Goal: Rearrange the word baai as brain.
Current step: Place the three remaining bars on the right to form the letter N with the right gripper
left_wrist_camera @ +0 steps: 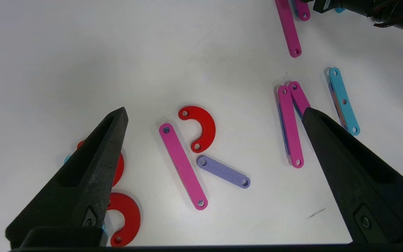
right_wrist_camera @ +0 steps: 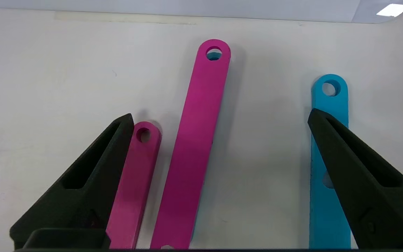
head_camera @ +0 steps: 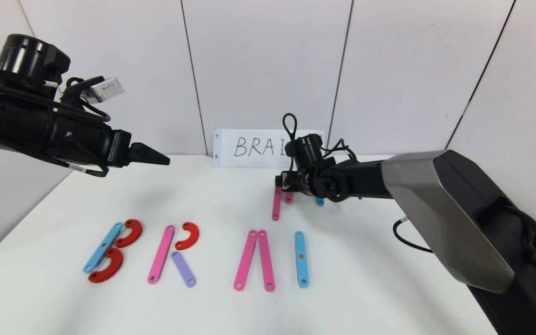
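Right claw (head_camera: 283, 182) spread open, empty, low over spare pink strips (head_camera: 276, 203) near surface (head_camera: 365, 260) back edge; letter row (head_camera: 193, 253) along front edge; left claw (head_camera: 163, 160) open, raised.

Bright, even overhead light w/ soft shadows; head view's edges bend.

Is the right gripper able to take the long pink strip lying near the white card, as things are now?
Probably yes. The right gripper hangs open right over the long pink strip, which lies flat between its fingers. Another pink strip lies close beside it and may get caught too.
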You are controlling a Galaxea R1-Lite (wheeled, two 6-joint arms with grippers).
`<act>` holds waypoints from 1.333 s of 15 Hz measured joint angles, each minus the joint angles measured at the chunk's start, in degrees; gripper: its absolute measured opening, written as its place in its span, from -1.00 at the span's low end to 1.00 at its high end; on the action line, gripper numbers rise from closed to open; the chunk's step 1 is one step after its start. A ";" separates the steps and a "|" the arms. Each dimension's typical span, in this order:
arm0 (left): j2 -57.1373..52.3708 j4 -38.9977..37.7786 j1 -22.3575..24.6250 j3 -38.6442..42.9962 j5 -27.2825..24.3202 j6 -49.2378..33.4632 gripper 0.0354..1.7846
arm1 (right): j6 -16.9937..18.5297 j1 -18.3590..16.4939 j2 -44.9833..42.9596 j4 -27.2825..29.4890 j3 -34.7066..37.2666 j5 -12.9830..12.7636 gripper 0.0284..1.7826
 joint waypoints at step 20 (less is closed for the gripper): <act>0.00 0.06 -0.45 0.17 0.00 0.01 0.95 | -0.12 -0.96 0.22 1.11 0.00 -2.54 0.95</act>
